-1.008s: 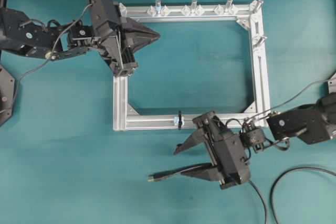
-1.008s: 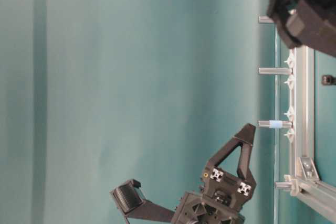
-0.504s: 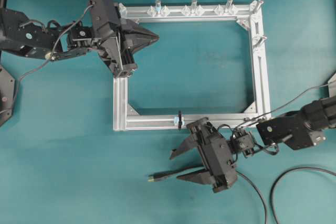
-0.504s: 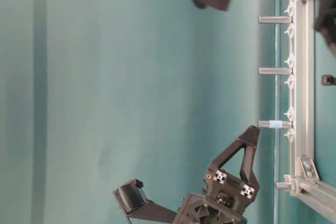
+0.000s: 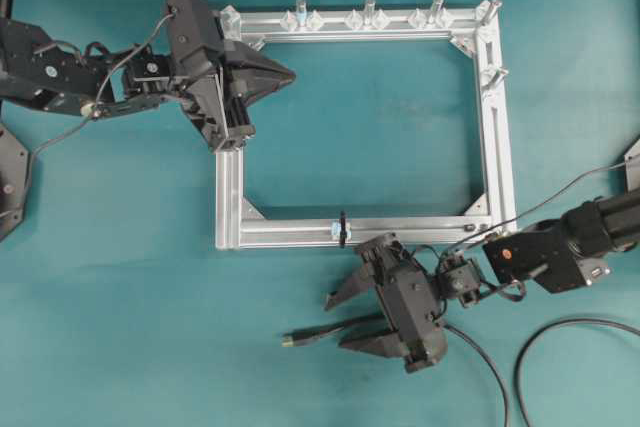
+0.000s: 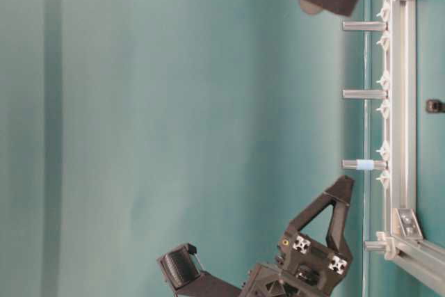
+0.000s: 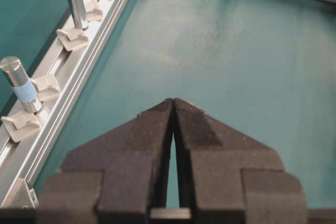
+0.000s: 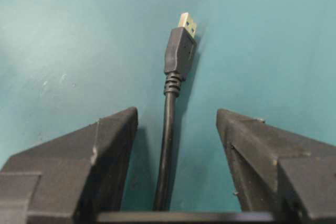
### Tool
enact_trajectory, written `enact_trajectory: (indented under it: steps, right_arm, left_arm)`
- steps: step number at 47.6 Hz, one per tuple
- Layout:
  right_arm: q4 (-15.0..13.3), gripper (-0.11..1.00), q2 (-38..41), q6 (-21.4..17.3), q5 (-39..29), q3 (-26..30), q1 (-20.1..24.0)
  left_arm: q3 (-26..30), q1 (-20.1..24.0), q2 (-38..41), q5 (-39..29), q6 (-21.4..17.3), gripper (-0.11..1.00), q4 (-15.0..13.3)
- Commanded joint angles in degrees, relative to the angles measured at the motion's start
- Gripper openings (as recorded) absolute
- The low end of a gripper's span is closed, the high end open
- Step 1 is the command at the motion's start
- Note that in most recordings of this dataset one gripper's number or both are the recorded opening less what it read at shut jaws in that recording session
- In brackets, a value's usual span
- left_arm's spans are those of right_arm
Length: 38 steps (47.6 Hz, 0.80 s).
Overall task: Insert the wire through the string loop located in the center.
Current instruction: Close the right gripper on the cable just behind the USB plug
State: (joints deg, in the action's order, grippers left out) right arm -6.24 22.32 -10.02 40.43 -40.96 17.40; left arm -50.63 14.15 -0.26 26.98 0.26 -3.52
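The wire (image 5: 322, 329) lies on the teal table below the frame, its plug (image 5: 290, 339) with the golden tip pointing left. My right gripper (image 5: 335, 322) stands open astride it, one finger on each side and neither touching. In the right wrist view the wire (image 8: 169, 124) runs up between the fingers of that gripper (image 8: 177, 113) to the plug (image 8: 180, 51). The string loop (image 5: 341, 228) stands upright on the frame's near rail, just above the right gripper. My left gripper (image 5: 293, 74) is shut and empty over the frame's top left corner; its tips (image 7: 173, 100) meet.
The silver aluminium frame (image 5: 495, 117) lies mid-table with upright pegs (image 5: 369, 9) on its far rail; one peg (image 7: 20, 82) has a blue band. Another black cable (image 5: 560, 332) curves at the bottom right. In the table-level view the left gripper (image 6: 278, 231) hangs low beside the frame.
My right gripper has moved left and come down over the wire, still open. The left gripper has drawn back slightly to the left, still shut.
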Motion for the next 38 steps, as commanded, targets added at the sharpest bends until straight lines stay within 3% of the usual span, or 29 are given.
enact_trajectory:
  steps: [1,12,18,32,38]
  right_arm:
    - [0.09,0.65,-0.88,0.00,0.35,1.14,0.18]
    - [0.26,0.64,-0.79,0.00,0.09,1.23,0.18]
    - [0.44,0.58,-0.79,0.00,0.18,1.14,0.26]
    - [0.44,0.22,-0.79,0.00,0.09,1.32,0.26]
    - [0.44,0.12,-0.79,0.00,-1.14,1.49,0.18]
  left_arm:
    - [0.44,-0.18,-1.41,0.26,0.18,0.00,0.18]
    - [0.09,-0.18,-1.41,0.26,0.18,0.00,0.18]
    - [0.00,-0.18,-1.41,0.26,0.18,0.00,0.18]
    - [-0.18,-0.18,-1.41,0.26,0.18,0.00,0.18]
    - [-0.18,-0.18,-1.41,0.26,0.18,0.00,0.18]
